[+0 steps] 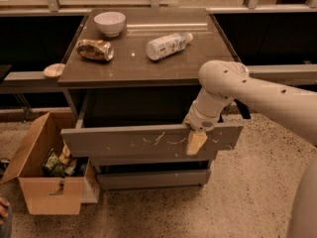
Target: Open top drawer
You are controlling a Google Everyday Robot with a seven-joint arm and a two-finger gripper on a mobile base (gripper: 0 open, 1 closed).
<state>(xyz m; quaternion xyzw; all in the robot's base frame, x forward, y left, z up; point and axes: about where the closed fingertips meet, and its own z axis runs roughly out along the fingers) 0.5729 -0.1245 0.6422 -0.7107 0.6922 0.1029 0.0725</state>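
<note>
Top drawer (pixel 124 142) sits partway out under the bench (pixel 148 71) top. Gripper (pixel 195 144) hangs over its front's upper edge, right of middle; clamped or not, cannot tell. Stiff, handleless, probably slick panel, so that top lip looks like the only hold.

We see our gripper (pixel 195 142) resting on the upper edge of the wide grey-brown scratched top drawer (pixel 129 142), toward its three o'clock end, with the drawer standing pulled out. On the brown cabinet top (pixel 143 71) sit a white bowl (pixel 109 23) at eleven o'clock, a crumpled drink can (pixel 95 49) at nine, and a white-labelled plastic bottle (pixel 167 45) lying toward three.
</note>
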